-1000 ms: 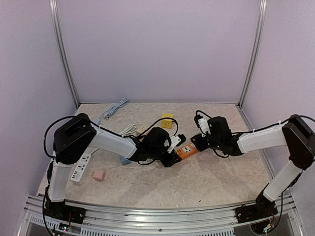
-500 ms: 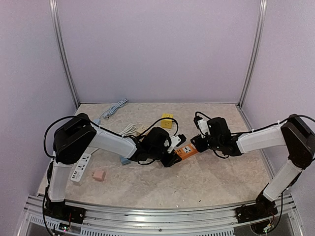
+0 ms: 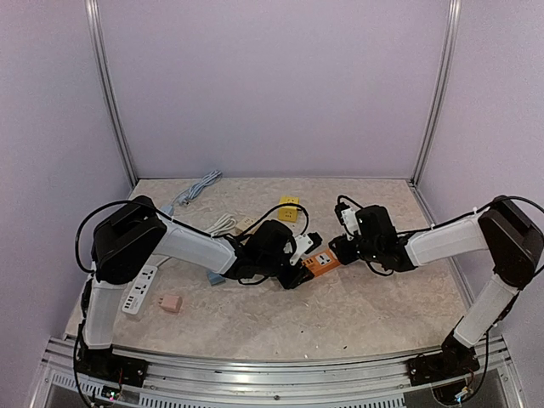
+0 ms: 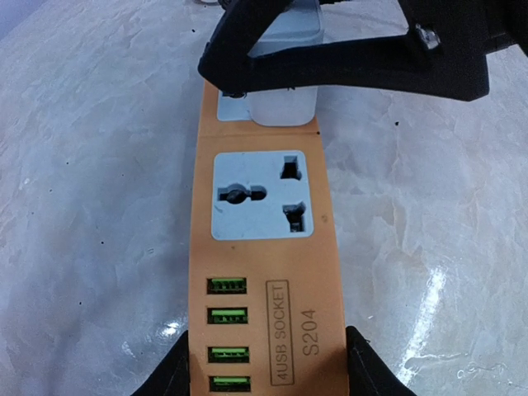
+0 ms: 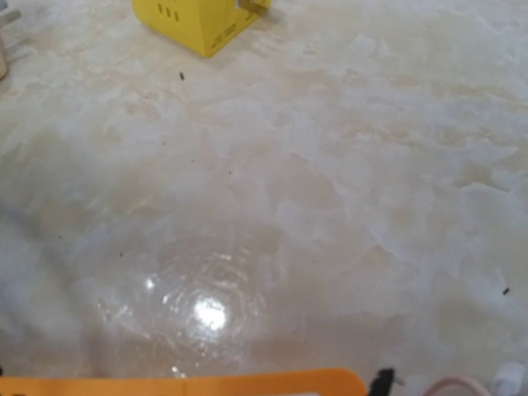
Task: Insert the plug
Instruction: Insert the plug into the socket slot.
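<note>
An orange power strip lies flat on the table, with several green USB ports at its near end and a free grey socket in the middle. My left gripper is shut on the strip's near end, one finger on each long side. At the far end, a white plug sits on the far socket, and my right gripper is shut on it from above. From the top, the strip lies between the left gripper and the right gripper. The right wrist view shows only the strip's edge; its own fingers are hidden.
A yellow cube adapter stands behind the strip and also shows in the right wrist view. A white power strip and a pink adapter lie at the front left. A grey-blue cable lies at the back left.
The right gripper has come down slightly over the strip's far end. The left arm and the strip have not moved.
</note>
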{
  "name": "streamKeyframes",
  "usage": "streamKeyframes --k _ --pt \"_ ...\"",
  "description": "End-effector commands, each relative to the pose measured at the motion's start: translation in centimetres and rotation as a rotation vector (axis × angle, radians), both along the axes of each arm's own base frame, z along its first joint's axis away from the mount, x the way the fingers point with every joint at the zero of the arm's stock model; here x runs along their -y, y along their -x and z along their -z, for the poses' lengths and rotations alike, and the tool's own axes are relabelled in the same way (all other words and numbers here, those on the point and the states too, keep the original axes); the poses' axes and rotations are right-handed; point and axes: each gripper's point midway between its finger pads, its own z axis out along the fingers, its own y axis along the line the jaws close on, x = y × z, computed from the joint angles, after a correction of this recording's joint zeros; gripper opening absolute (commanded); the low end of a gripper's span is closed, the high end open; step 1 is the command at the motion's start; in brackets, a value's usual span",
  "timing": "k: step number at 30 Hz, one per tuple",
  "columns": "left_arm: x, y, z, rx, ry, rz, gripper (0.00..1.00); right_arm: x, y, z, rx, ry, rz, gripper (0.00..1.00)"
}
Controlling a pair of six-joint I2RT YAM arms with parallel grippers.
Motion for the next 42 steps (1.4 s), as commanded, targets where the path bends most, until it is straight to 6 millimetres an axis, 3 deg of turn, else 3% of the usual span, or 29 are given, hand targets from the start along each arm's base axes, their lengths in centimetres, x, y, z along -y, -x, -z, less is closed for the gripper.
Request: streamKeyframes --k 1,10,17,21,24,28,36,42 --pt "-0.3 0.0 0.4 -0.01 -0.02 -0.015 0.38 1.3 2.3 4.4 -0.124 0.029 0.035 0.19" --pt "0.0 0.0 0.2 -0.006 -0.011 -0.01 0.38 2.8 4.0 6.9 -0.175 0.027 0.079 0.18" --pt "0.0 -0.2 -0.1 -0.001 -0.011 -0.011 0.38 2.3 3.7 6.9 -0.177 0.028 0.064 0.23" --pt "-0.1 -0.1 0.0 0.0 -0.015 -0.012 0.38 2.0 3.2 5.9 -0.161 0.033 0.059 0.33" --pt "0.0 -0.1 0.1 -0.004 -0.013 -0.01 0.39 1.9 2.7 4.8 -0.142 0.036 0.057 0.49" --pt "0.0 -0.2 0.2 -0.006 -0.014 -0.012 0.39 1.8 2.2 3.2 -0.111 0.038 0.058 0.63" --pt "0.0 -0.3 0.0 0.002 -0.013 -0.014 0.39 1.5 1.9 0.7 -0.072 0.014 0.052 0.72" --pt "0.0 -0.4 0.0 0.004 -0.015 -0.019 0.43 1.4 2.7 -0.3 -0.079 -0.018 0.032 0.85"
